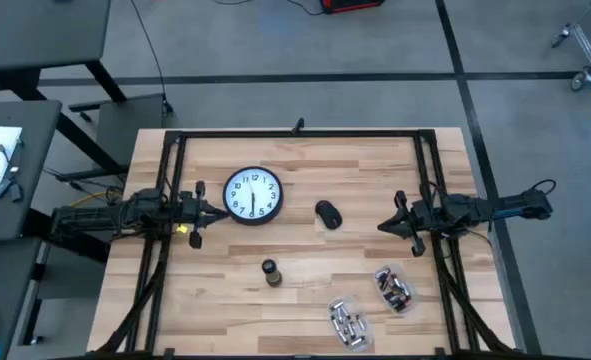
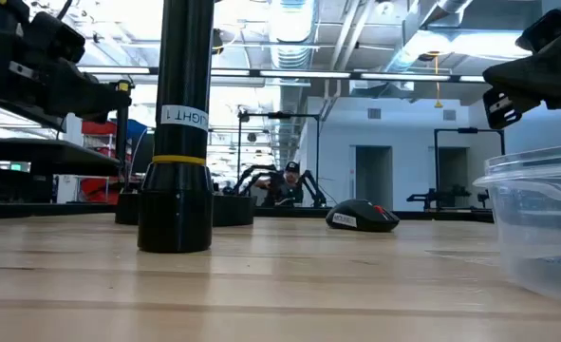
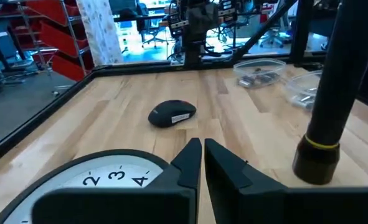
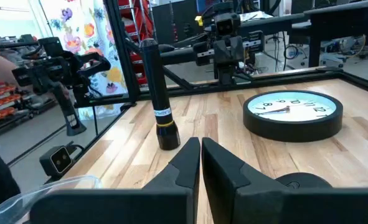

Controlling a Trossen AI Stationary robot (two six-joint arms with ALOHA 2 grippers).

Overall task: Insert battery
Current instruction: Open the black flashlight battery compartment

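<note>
The pale wooden surface (image 1: 305, 290) carries a round clock (image 1: 252, 195) at 10 o'clock. The left hand (image 1: 218, 210) is almost closed and empty beside it. The right hand (image 1: 388, 226), at 3 o'clock, is likewise. A black cylindrical flashlight (image 1: 270, 272) stands at 6 o'clock; batteries (image 1: 347, 325) lie in two clear plastic containers at 5 o'clock.

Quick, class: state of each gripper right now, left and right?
Left gripper: shut, holding nothing, beside the clock.
Right gripper: shut, holding nothing, near the computer mouse.
</note>
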